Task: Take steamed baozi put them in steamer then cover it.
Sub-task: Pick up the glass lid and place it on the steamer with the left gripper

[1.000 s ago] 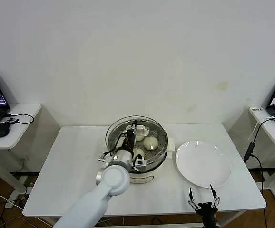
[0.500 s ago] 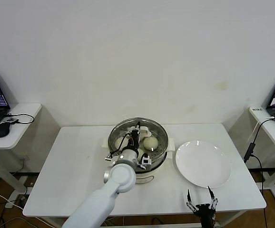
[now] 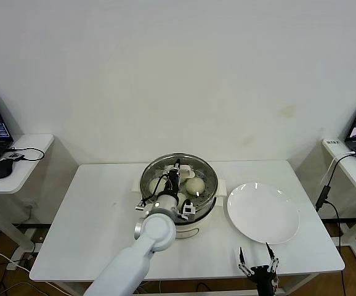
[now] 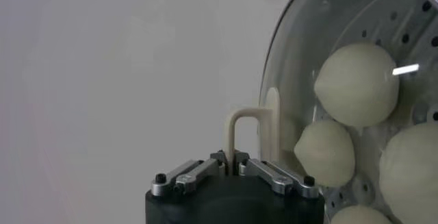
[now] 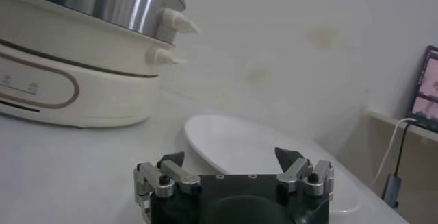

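While the left gripper (image 4: pixel 234 158) sits clamped on the cream handle (image 4: pixel 241 131) of the cover (image 3: pixel 178 176), the glass lid rests over the steamer (image 3: pixel 207 208), its metal rim lined up with the steel basket edge all round as far as the head view shows. Fingers pinch the handle from both sides, meeting at its arch. Under the glass, just beyond the fingertips, are the steamed baozi (image 4: pixel 356 84); four show in the left wrist view, packed close and touching or nearly so, all inside the basket wall.

Left arm reaches in from the front edge of the table (image 3: pixel 98 216), wrist above the near rim of the steamer. Bare tabletop to the left of that gripper, out to the table's left edge.

Right gripper (image 3: pixel 255 262) hangs low at the front table edge, jaws spread wide, holding nothing. Just ahead of it lies the white plate (image 3: pixel 263 213), nothing on it, near rim close to the fingertips but not touching. Plate's left edge sits beside the steamer's side handles (image 5: pixel 172 38), small gap between
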You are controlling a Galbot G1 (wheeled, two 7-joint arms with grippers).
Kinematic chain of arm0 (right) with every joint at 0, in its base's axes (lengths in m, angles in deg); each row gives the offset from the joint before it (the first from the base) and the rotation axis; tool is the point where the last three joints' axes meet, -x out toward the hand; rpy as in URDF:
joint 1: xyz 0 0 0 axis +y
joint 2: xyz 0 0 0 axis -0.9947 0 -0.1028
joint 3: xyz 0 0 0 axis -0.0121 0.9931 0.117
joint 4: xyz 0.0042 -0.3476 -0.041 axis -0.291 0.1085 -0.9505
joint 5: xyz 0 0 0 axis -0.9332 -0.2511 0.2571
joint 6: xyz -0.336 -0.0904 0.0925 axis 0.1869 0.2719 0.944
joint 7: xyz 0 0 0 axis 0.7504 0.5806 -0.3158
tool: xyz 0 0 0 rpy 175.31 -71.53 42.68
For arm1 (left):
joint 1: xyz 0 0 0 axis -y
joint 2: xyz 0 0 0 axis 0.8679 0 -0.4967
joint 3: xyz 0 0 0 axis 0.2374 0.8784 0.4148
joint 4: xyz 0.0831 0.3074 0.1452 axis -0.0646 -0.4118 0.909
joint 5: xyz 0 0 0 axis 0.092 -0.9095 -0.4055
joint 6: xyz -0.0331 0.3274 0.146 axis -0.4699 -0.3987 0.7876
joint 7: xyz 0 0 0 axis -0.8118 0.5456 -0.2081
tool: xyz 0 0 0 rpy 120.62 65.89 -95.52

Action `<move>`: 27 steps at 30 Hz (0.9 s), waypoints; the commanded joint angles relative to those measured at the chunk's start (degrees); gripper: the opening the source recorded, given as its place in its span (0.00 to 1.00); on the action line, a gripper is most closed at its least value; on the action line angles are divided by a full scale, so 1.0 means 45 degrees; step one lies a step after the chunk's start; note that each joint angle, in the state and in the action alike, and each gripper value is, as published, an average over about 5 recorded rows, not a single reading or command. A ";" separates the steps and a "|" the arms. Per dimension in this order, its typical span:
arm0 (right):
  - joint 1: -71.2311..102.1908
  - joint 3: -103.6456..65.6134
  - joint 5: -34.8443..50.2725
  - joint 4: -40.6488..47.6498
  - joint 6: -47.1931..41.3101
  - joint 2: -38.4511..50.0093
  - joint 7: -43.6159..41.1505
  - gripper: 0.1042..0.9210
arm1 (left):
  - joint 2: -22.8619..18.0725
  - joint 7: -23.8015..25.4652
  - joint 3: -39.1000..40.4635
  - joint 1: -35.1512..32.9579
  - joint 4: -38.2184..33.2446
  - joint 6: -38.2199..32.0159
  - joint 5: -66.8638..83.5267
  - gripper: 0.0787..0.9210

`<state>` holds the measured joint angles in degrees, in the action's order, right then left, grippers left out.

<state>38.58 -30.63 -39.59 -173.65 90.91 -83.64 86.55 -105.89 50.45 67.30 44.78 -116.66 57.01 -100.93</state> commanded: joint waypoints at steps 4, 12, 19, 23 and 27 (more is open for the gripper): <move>0.0026 0.0151 -0.0065 -0.0003 0.0000 -0.0013 -0.0006 0.88 | -0.0121 -0.0193 -0.0155 -0.0249 0.0054 -0.0089 -0.0027 0.07; 0.0088 0.0173 -0.0103 -0.0056 0.0012 -0.0011 -0.0015 0.88 | -0.0374 -0.0618 -0.0344 -0.0375 0.0085 -0.0176 0.0048 0.07; 0.0081 0.0225 -0.0142 -0.0057 0.0007 -0.0004 -0.0028 0.88 | -0.0180 -0.0638 -0.0444 -0.0762 -0.0667 -0.0156 0.0057 0.16; 0.0093 0.0284 -0.0185 -0.0072 -0.0001 -0.0004 -0.0031 0.88 | 0.0091 -0.0627 -0.0494 -0.1257 -0.1523 -0.0162 0.0074 0.29; 0.0124 0.0317 -0.0216 -0.0107 -0.0015 -0.0003 -0.0034 0.88 | 0.0654 -0.0623 -0.0655 -0.2238 -0.3031 -0.0171 0.0262 0.43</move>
<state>39.04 -29.30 -40.46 -173.95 90.89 -83.65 86.39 -105.81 47.86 65.01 40.65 -120.01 56.31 -100.55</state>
